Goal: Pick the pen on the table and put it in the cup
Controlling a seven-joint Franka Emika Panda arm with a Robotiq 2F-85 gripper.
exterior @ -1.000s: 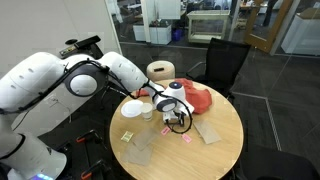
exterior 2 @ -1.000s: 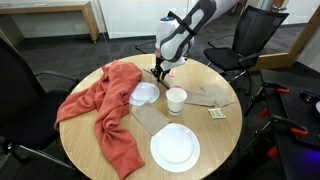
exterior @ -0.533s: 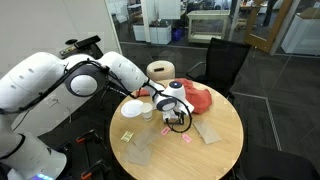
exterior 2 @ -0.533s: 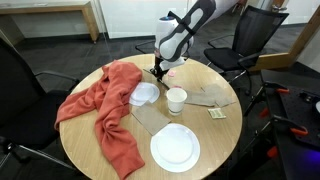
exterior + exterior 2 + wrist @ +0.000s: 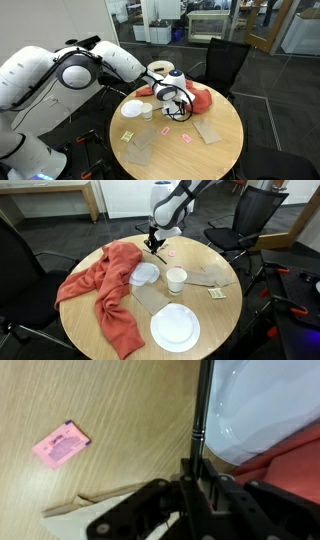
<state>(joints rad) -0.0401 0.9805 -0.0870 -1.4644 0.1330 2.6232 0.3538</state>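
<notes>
My gripper [image 5: 195,485] is shut on a slim dark pen [image 5: 198,410] and holds it clear above the round wooden table [image 5: 215,315]. In both exterior views the gripper [image 5: 153,244] [image 5: 181,106] hangs near the red cloth, not far from the table's middle. The small white cup [image 5: 176,279] stands upright near the table's middle, apart from the gripper; it also shows in an exterior view [image 5: 147,112]. The round white plate [image 5: 175,327] lies near one edge of the table.
A red cloth [image 5: 108,290] drapes over one side of the table. A shallow white dish [image 5: 145,274] lies beside it. Brown napkins [image 5: 207,276] and a pink packet [image 5: 61,444] lie on the table. Black chairs [image 5: 250,225] [image 5: 225,60] stand around it.
My gripper has risen from the table surface with the pen in it and shifted slightly toward the red cloth. Everything on the table has stayed in place.
</notes>
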